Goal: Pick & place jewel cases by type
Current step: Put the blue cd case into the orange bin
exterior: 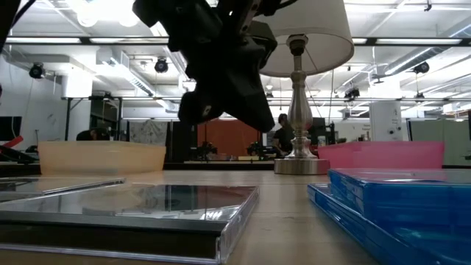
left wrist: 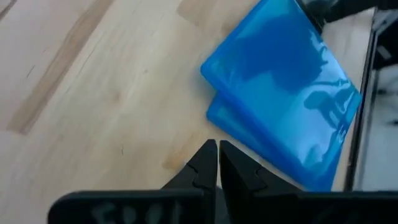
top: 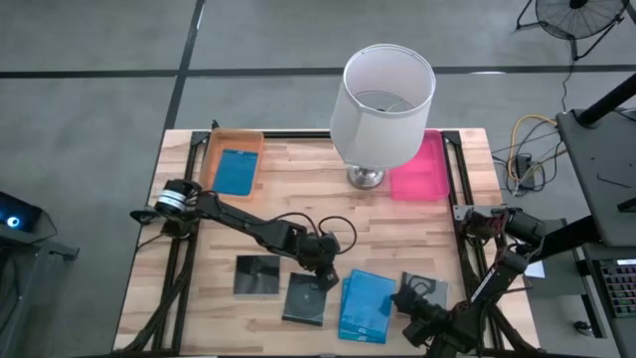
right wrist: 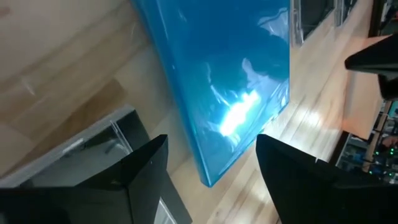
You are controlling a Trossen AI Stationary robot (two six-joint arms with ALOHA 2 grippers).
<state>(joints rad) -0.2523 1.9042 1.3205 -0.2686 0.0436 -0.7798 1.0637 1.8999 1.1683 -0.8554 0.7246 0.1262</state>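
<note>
A: Nearest first, what sits at the front edge of the tabletop (top: 298, 179)?

B: Item one, the right gripper (right wrist: 211, 162), jaws apart, over the right edge of a blue case (top: 365, 305). A clear case (top: 425, 290) lies just beside that blue one, under the right arm.

A: Next?

B: Item two, a dark case (top: 305, 298) just left of the blue one, and another dark case (top: 257, 274) further left, apart from it.

A: The other arm?

B: Item three, the left gripper (top: 325, 273), jaws pressed together and empty, above the gap between the nearer dark case and the blue case.

A: Toward the back?

B: Item four, a lamp (top: 382, 104) with a white shade, standing mid-tabletop at the rear. Item five, an orange tray (top: 221, 147) in the far left corner, holding a second blue case (top: 237, 171). Item six, a pink tray (top: 422, 169) just right of the lamp base.
</note>
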